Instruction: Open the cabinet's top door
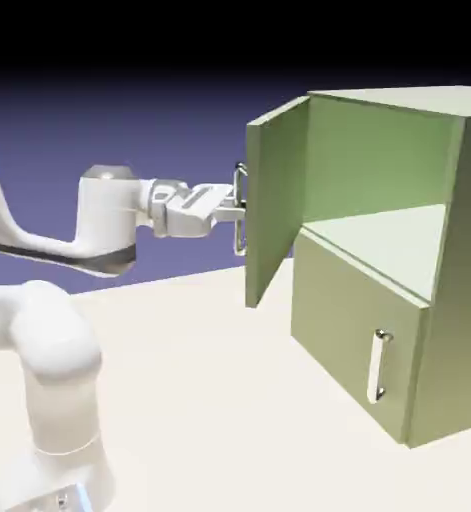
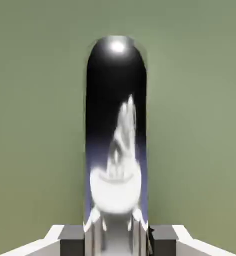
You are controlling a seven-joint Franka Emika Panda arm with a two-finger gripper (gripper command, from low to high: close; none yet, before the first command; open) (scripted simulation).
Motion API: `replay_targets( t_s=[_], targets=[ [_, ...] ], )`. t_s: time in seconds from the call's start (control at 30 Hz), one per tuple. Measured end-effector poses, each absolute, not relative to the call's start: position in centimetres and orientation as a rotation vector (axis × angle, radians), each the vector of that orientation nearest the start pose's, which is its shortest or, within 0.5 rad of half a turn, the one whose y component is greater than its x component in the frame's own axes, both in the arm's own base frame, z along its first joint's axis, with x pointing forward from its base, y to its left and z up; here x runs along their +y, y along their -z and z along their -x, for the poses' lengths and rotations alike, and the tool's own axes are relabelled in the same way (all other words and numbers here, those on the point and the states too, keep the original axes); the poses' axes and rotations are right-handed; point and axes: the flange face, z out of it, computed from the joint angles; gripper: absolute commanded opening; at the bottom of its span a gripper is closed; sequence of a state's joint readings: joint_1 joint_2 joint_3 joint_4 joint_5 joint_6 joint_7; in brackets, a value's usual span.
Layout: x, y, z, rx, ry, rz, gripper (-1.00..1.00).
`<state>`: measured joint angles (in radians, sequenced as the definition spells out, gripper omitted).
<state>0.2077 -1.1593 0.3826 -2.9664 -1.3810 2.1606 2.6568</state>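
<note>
Cabinet (image 1: 463, 270) cut off right.

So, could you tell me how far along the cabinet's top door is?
The top door already stands wide open, with the upper compartment exposed. The gripper is closed on its bar handle. What seems left is letting go and backing away, perhaps after a slightly wider swing.

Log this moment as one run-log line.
top door: swung wide open | gripper: shut on handle | lower door: shut | cabinet interior: exposed, upper part
</note>
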Motion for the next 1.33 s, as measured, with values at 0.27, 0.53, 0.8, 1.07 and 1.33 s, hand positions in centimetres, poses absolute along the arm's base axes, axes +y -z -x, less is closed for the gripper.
replay_targets(
  t_s=[0.27, 0.53, 0.8, 1.07, 1.33],
  targets=[
    [16.9, -48.4, -21.6, 1.639, 2.251, 1.544, -1.00],
    [24.5, -48.4, -19.4, 1.857, 2.336, 1.446, -1.00],
    [31.9, -48.4, -18.7, 2.067, 2.405, 1.334, -1.00],
    [37.9, -48.4, -19.2, 2.241, 2.452, 1.226, -1.00],
    [43.6, -48.4, -20.4, 2.409, 2.488, 1.110, -1.00]
  ],
)
